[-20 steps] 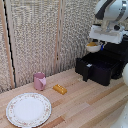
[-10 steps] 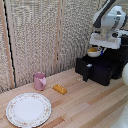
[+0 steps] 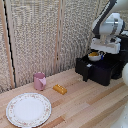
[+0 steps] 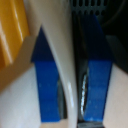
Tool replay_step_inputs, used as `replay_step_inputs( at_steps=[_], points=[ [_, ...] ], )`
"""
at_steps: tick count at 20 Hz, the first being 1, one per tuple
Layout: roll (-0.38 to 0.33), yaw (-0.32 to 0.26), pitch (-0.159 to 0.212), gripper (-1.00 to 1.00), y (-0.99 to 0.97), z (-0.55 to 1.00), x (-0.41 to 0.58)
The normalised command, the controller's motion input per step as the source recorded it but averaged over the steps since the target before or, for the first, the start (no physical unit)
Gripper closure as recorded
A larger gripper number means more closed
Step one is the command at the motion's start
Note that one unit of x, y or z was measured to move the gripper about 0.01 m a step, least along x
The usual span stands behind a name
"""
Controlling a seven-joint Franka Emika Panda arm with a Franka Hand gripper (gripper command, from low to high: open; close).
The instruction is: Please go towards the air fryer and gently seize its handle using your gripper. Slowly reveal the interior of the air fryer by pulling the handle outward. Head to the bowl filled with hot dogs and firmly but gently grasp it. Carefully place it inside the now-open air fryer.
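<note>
I see the gripper clamped on the bowl's white rim — hot dogs inside — just above the air fryer's pulled-out drawer.

Light wood plank desk, pretty evenly lit. Behind it there's a beige woven screen with vertical wooden slats dividing the panels.

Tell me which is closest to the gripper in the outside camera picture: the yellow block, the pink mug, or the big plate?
From the gripper, holding the bowl over the air fryer at the exterior view's right:
1. Yellow block, mid-table.
2. Pink mug, further toward the exterior view's left, by the screen.
3. Big plate, front of the exterior view's left.
</note>
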Motion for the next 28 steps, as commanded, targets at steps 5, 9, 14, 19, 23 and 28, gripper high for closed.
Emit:
replay_step_inputs(
  at_steps=[5,9,14,19,23,28],
  points=[
    [-0.003,-0.056,0.000,1.00,-0.05,-0.21,0.275],
    [-0.030,-0.005,0.000,1.00,-0.06,-0.19,0.272],
    [-0.034,-0.002,0.000,1.00,-0.10,-0.12,0.235],
    [-0.031,-0.071,-0.001,-1.00,-0.03,0.06,0.047],
    [-0.031,-0.079,-0.001,-1.00,0.00,0.24,0.000],
    [0.000,-0.063,0.004,-1.00,-0.01,0.45,0.000]
  ],
)
